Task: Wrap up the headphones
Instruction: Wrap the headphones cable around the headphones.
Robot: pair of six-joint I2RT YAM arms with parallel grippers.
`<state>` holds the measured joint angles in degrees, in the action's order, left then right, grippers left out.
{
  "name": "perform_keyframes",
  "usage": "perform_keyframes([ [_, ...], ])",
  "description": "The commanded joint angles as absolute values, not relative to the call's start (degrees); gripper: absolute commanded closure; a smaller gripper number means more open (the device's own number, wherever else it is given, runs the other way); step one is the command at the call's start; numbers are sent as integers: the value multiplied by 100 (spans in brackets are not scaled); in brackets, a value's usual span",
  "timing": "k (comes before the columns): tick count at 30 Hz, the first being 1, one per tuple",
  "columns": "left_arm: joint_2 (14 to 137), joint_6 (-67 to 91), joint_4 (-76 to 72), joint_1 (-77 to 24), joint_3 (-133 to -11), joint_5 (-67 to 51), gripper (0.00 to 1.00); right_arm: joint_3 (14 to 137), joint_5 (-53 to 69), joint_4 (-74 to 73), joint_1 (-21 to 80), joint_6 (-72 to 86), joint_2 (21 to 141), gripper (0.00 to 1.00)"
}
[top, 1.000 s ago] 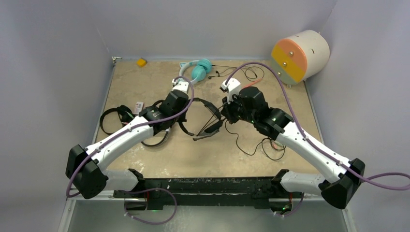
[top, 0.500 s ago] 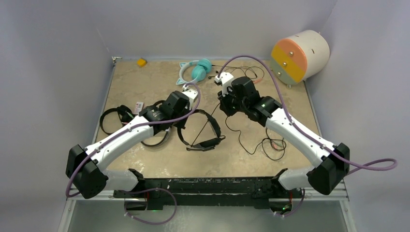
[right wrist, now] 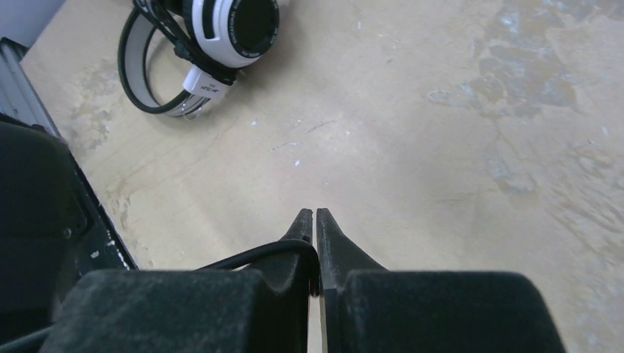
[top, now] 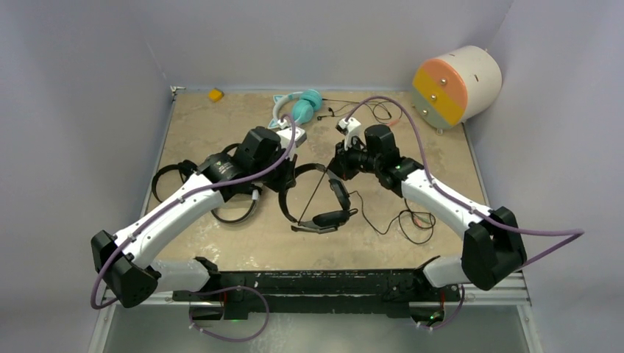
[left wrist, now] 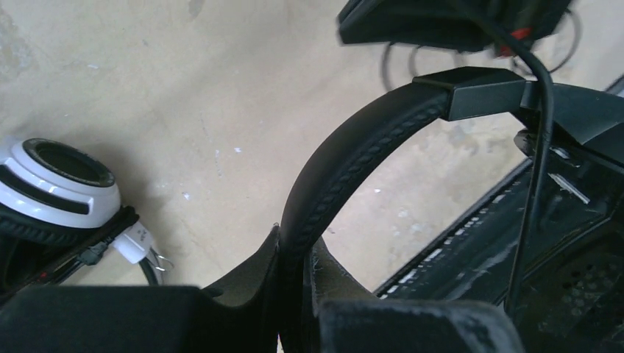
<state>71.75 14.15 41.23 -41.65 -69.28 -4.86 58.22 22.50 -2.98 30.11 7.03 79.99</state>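
My left gripper [top: 285, 170] is shut on the padded headband of the black headset with red accents [top: 318, 200], holding it mid-table; the band [left wrist: 346, 140] runs up from between the jaws [left wrist: 298, 246]. My right gripper [top: 335, 165] is shut on that headset's thin black cable [right wrist: 250, 254], pinched near the tips [right wrist: 315, 217]. A taut length of cable [top: 313, 193] crosses the headband. The teal cat-ear headset [top: 298, 107] lies at the back. The white-and-black headset [right wrist: 228, 29] lies under my left arm, as the left wrist view [left wrist: 62, 176] also shows. The all-black headset [top: 173, 181] lies far left.
A cream cylinder with an orange-and-yellow face [top: 456, 82] leans in the back right corner. A small yellow block [top: 215, 94] sits at the back left. Loose cable loops [top: 408, 224] lie right of centre. A black rail [top: 316, 283] runs along the near edge.
My left arm has turned and shifted the held headset slightly right and nearer. My right gripper swung toward the back, then came back down to the headband's right side with the cable.
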Motion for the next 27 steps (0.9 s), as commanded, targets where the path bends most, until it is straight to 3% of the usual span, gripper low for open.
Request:
perform_keyframes([
  [1,6837,1959,4280,-4204,-7729,-1512,100,5095,2448,1695,2866,973,7882,94],
  [9,6720,2579,4314,-4202,-8416,-2131,100,4150,2748,4312,2865,1589,8244,92],
  [17,6882,2990,4668,-4109,-9294,-1952,100,3976,2990,5468,2865,1868,9142,87],
  [22,7094,3307,4520,-2806,-9427,-2933,100,3562,3135,6096,2956,2223,9340,88],
  [27,7390,3735,4071,-2095,-9525,-3107,100,3148,2820,6226,3508,2218,9224,100],
])
